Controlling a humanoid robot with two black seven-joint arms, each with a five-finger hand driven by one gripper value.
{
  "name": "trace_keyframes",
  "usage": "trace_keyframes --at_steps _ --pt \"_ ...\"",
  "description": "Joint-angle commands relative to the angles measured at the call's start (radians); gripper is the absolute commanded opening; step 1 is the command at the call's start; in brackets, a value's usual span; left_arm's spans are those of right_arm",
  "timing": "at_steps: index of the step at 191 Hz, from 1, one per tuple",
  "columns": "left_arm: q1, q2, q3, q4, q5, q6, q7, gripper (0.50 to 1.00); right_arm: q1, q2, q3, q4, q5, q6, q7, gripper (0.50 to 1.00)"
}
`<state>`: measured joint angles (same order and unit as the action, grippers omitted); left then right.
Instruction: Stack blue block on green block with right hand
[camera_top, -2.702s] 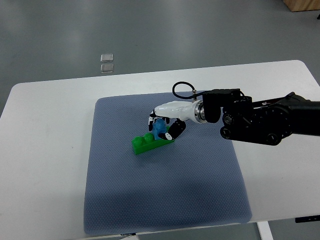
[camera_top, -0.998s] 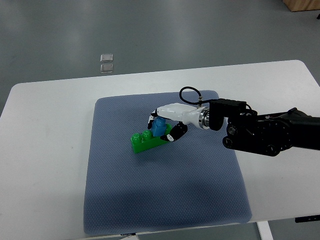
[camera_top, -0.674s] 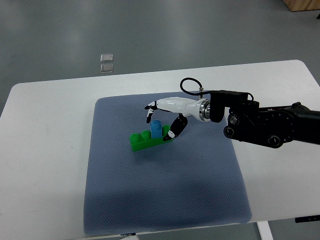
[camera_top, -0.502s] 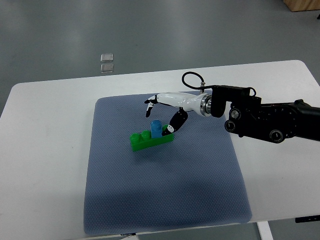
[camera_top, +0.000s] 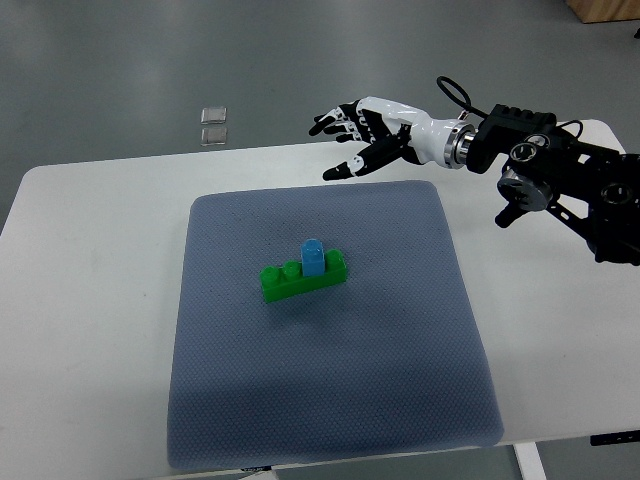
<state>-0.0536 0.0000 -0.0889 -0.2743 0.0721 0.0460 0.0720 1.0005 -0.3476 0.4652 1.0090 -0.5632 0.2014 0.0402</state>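
A small blue block (camera_top: 313, 257) stands upright on the middle of a long green block (camera_top: 303, 279), which lies on the blue-grey mat (camera_top: 330, 400). My right hand (camera_top: 352, 135) hovers well above and behind the blocks, near the table's far edge, its fingers (camera_top: 338, 170) spread and holding nothing. Its black arm (camera_top: 565, 180) comes in from the right. No left arm shows.
The mat lies on a white table (camera_top: 90, 300). Two small clear squares (camera_top: 213, 124) sit on the grey floor beyond the table's far edge. A wooden object's corner (camera_top: 605, 10) shows at the top right.
My right hand let go of the blue block, opened, and rose up and back to the right, away from the blocks. The blue block stays standing on the green one.
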Motion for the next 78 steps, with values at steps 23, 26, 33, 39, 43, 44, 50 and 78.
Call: trace_keyframes --at_steps 23,26,33,39,43,44,50,78 --pt "0.000 0.000 0.000 0.001 0.000 0.000 0.000 1.000 -0.155 0.059 0.205 -0.092 0.272 -0.005 0.009 0.924" --pt "0.000 0.000 0.000 0.000 0.000 0.000 0.000 1.000 -0.169 0.076 0.223 -0.104 0.287 -0.010 0.010 0.924" --pt "0.000 0.000 0.000 0.000 0.000 0.000 0.002 1.000 -0.186 0.104 0.256 -0.125 0.307 -0.010 0.012 0.924" --pt "0.000 0.000 0.000 -0.003 0.000 0.000 0.000 1.000 -0.198 0.134 0.291 -0.147 0.322 -0.008 0.012 0.924" --pt "0.000 0.000 0.000 -0.003 0.000 0.000 0.002 1.000 -0.206 0.151 0.317 -0.164 0.330 -0.007 0.012 0.924" --pt "0.000 0.000 0.001 -0.005 0.000 0.000 0.002 1.000 -0.210 0.160 0.332 -0.171 0.333 -0.007 0.012 0.924" --pt "0.000 0.000 0.000 -0.006 0.000 0.000 0.002 1.000 -0.224 0.185 0.371 -0.193 0.338 -0.007 0.012 0.924" --pt "0.000 0.000 0.000 -0.003 0.000 0.000 0.002 1.000 -0.266 0.266 0.487 -0.265 0.338 -0.004 0.018 0.924"
